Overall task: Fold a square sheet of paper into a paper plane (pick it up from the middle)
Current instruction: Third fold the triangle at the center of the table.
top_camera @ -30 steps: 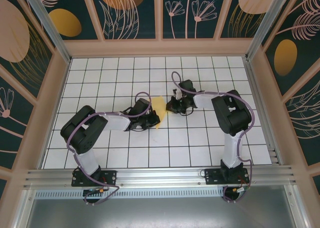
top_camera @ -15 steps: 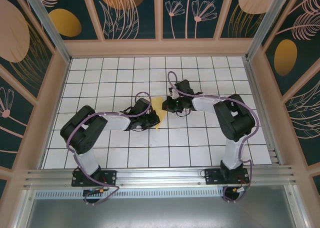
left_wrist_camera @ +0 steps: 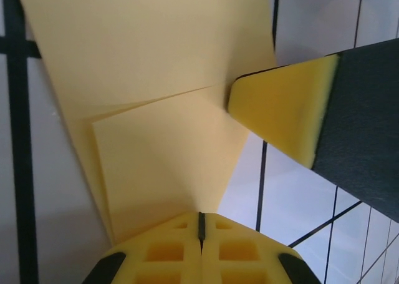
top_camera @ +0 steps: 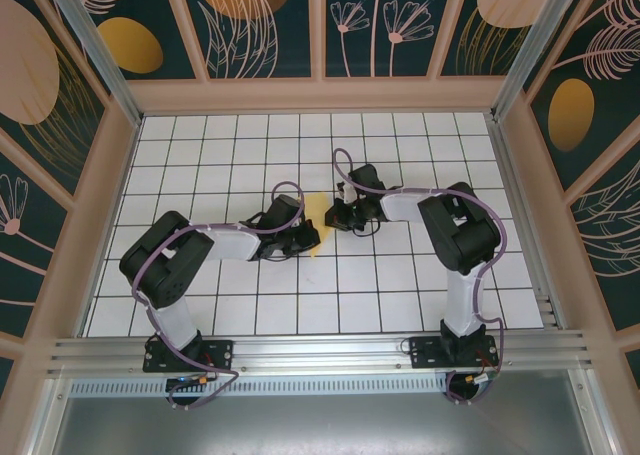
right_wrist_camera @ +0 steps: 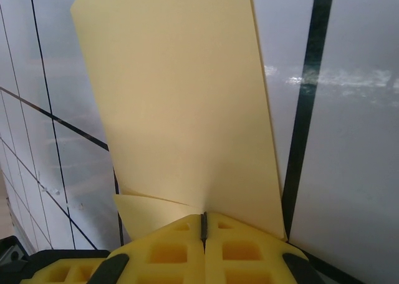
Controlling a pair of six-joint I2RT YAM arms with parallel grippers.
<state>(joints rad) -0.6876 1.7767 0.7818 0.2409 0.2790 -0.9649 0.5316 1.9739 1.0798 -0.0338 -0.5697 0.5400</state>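
The left gripper (left_wrist_camera: pixel 201 219) is clamped shut on the folded square sheet of paper (top_camera: pixel 315 211), mid-table (top_camera: pixel 200 145). The right gripper (right_wrist_camera: pixel 203 220) pinches its opposite edge. If they pull apart or twist unevenly, I reckon the thin sheet tears or its crease skews.

The square sheet of paper (top_camera: pixel 316 213) sits between left jaws and right jaws.

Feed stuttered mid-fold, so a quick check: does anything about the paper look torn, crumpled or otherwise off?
Nothing stands out. The paper is part-folded, one flap lying over the rest, with no tear or crumple that I can see. The left pincer and right pincer are each shut on an edge of it.
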